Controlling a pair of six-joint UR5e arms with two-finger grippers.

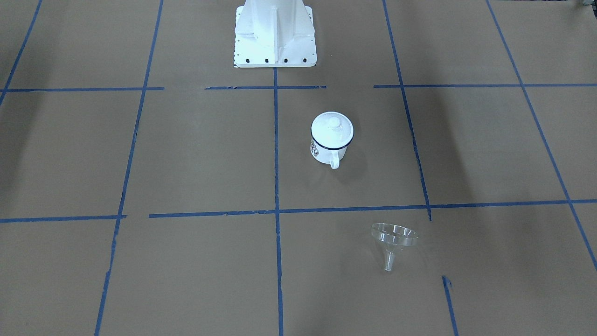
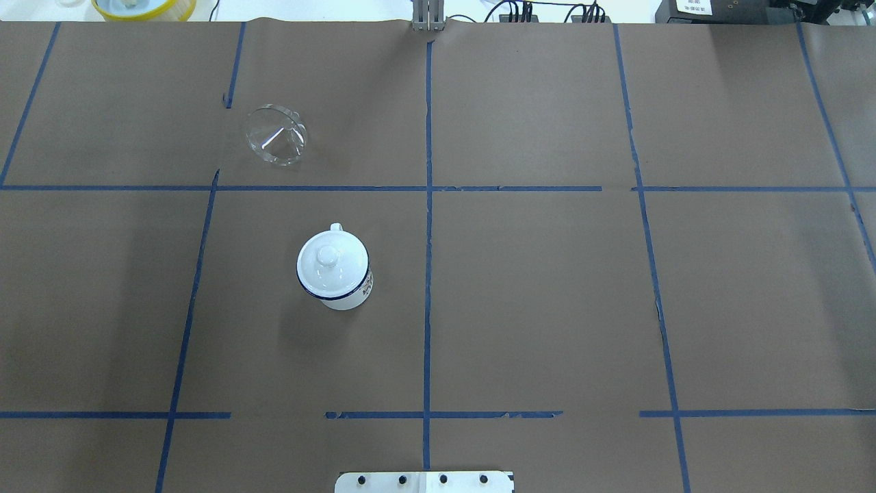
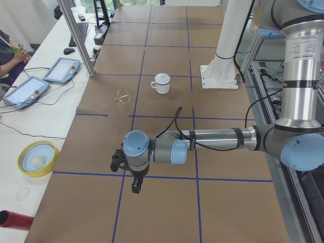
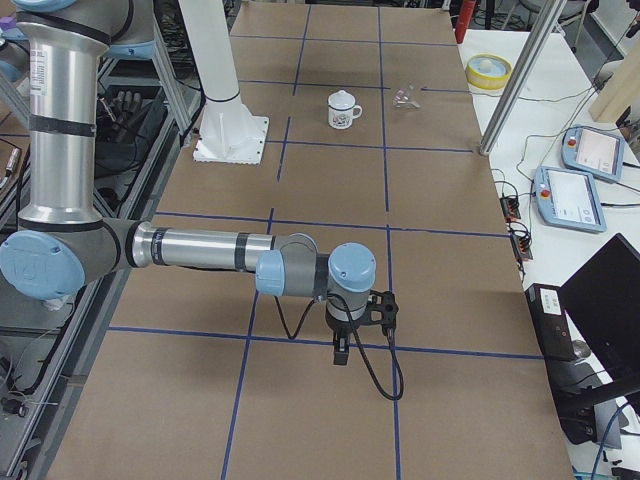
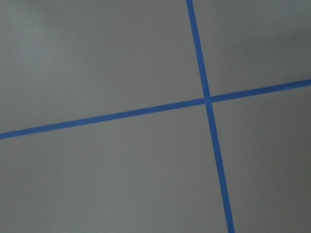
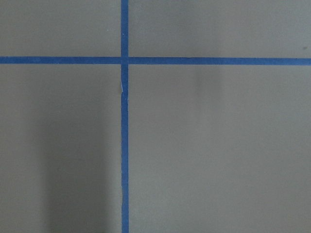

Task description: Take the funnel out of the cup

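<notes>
The robot's white pedestal has dark screws along its foot plate. The left arm and right arm are silver tubes with pale-blue joint caps and a black cable looping at each wrist. The left hand and right hand are black.

The front-facing camera sits across the brown paper-covered table and looks steeply down, the robot's white metal pedestal base at its top edge; the overhead camera looks the opposite way from behind that base. Both share the blue-rimmed white enamel mug and the clear transparent funnel. The side cameras look along the table from opposite ends, one with the grey-and-blue left arm near, the other the right arm, the mug far off in both. Each wrist camera faces down closely on crossing blue tape lines.
</notes>
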